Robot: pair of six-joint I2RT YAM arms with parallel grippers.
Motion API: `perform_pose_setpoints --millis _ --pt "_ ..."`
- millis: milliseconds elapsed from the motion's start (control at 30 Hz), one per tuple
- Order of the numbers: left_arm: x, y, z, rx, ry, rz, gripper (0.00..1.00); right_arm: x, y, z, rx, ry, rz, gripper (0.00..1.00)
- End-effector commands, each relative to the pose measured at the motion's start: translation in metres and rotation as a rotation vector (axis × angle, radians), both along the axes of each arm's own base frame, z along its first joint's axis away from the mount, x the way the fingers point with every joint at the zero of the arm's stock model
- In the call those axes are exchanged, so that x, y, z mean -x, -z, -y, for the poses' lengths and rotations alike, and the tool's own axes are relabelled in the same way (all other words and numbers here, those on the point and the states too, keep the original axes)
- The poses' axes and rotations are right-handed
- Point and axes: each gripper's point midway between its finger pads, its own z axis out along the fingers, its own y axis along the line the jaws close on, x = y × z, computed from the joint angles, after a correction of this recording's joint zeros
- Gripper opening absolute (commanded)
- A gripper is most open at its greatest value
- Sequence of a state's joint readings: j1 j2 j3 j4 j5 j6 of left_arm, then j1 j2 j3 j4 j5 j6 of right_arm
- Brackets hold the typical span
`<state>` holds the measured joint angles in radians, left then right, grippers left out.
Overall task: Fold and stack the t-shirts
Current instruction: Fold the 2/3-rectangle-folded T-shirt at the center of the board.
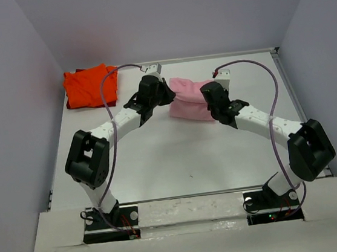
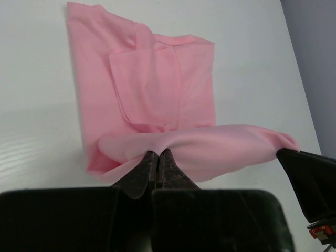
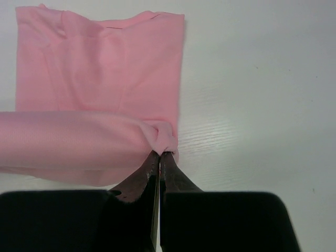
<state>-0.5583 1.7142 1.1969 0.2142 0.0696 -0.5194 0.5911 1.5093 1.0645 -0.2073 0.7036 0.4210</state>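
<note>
Left arm point(image 1: 119, 122) and right arm point(image 1: 259, 122) reach over the white counter point(image 1: 178, 155) to the mid-counter pink t-shirt point(image 1: 188, 98). Both jaws are clenched on its raised near edge, probably to fold it. An orange-red t-shirt point(image 1: 88, 86) waits far left.

Soft matt cloth on a smooth white table point(image 1: 178, 155)
The pink t-shirt point(image 1: 191, 99) is thin, matt cloth, softly creased; the orange-red t-shirt point(image 1: 90, 86), well to its left, looks the same stuff. The table beside the pink t-shirt shows a faint sheen and fine grain lines. The left gripper point(image 2: 157, 157) and right gripper point(image 3: 159, 157) pinching its edge look like matt black plastic.
</note>
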Motion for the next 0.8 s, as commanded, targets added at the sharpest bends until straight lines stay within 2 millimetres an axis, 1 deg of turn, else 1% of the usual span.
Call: perform_pose_setpoints --millis 0,33,67,100,133,167,200,233,267,300,333,367,400,433,467,500,533,567,600,633,667,700,733,767 --pt "-0.028 -0.032 0.008 0.028 0.005 0.082 0.0 -0.023 -0.028 0.014 0.02 0.071 0.089 0.0" --pt "-0.032 -0.034 0.009 0.031 0.008 0.084 0.0 -0.027 -0.032 0.017 0.019 0.081 0.096 0.0" --pt "-0.037 -0.044 0.013 0.042 0.019 0.101 0.0 -0.032 -0.03 0.021 0.022 0.094 0.093 0.0" --pt "-0.04 -0.046 0.015 0.041 0.024 0.106 0.0 -0.035 -0.03 0.02 0.021 0.091 0.093 0.0" --pt "-0.045 -0.038 0.015 0.026 0.021 0.088 0.0 -0.041 -0.037 0.022 0.015 0.101 0.11 0.0" --pt "-0.053 -0.048 0.016 0.032 0.023 0.11 0.0 -0.044 -0.034 0.021 0.02 0.105 0.106 0.0" --pt "-0.056 -0.049 0.017 0.03 0.023 0.111 0.0 -0.049 -0.036 0.024 0.022 0.11 0.112 0.0" --pt "-0.063 -0.041 0.015 0.021 0.021 0.092 0.0 -0.054 -0.037 0.028 0.034 0.115 0.113 0.0" --pt "-0.07 -0.05 0.017 0.031 0.023 0.109 0.0 -0.06 -0.046 0.025 0.027 0.117 0.132 0.0" --pt "-0.075 -0.042 0.017 0.024 0.022 0.09 0.0 -0.069 -0.041 0.034 0.043 0.133 0.123 0.0" --pt "-0.083 -0.052 0.016 0.039 0.019 0.108 0.0 -0.075 -0.044 0.035 0.041 0.133 0.126 0.0" --pt "-0.088 -0.052 0.016 0.038 0.017 0.112 0.0 -0.083 -0.054 0.036 0.034 0.145 0.149 0.0" --pt "-0.094 -0.041 0.017 0.03 0.012 0.096 0.0 -0.092 -0.046 0.037 0.047 0.148 0.135 0.0" --pt "-0.1 -0.041 0.015 0.033 0.011 0.094 0.0 -0.101 -0.046 0.046 0.044 0.165 0.138 0.0" --pt "-0.11 -0.052 0.015 0.044 0.007 0.114 0.0 -0.11 -0.044 0.047 0.038 0.164 0.134 0.0" --pt "-0.117 -0.037 0.016 0.031 0.005 0.089 0.0 -0.121 -0.054 0.047 0.024 0.172 0.16 0.0" --pt "-0.127 -0.044 0.012 0.032 -0.012 0.099 0.0 -0.135 -0.037 0.054 0.029 0.172 0.129 0.0" --pt "-0.132 -0.043 0.011 0.04 -0.017 0.1 0.0 -0.146 -0.033 0.054 0.024 0.168 0.125 0.0" --pt "-0.138 -0.031 0.012 0.041 -0.012 0.086 0.0 -0.155 -0.03 0.055 0.027 0.169 0.123 0.0" --pt "-0.143 -0.028 0.011 0.044 -0.015 0.082 0.0 -0.171 -0.042 0.056 0.017 0.177 0.155 0.0" --pt "-0.153 -0.034 0.01 0.06 -0.02 0.101 0.0 -0.183 -0.014 0.064 0.044 0.183 0.099 0.0" --pt "-0.16 -0.033 0.009 0.059 -0.022 0.107 0.0 -0.192 -0.007 0.068 0.041 0.191 0.092 0.0" --pt "-0.168 -0.011 0.007 0.047 -0.031 0.074 0.0 -0.207 -0.014 0.068 0.024 0.19 0.119 0.0" --pt "-0.18 -0.016 0.001 0.063 -0.043 0.088 0.0 -0.217 0.017 0.065 0.025 0.163 0.065 0.0"
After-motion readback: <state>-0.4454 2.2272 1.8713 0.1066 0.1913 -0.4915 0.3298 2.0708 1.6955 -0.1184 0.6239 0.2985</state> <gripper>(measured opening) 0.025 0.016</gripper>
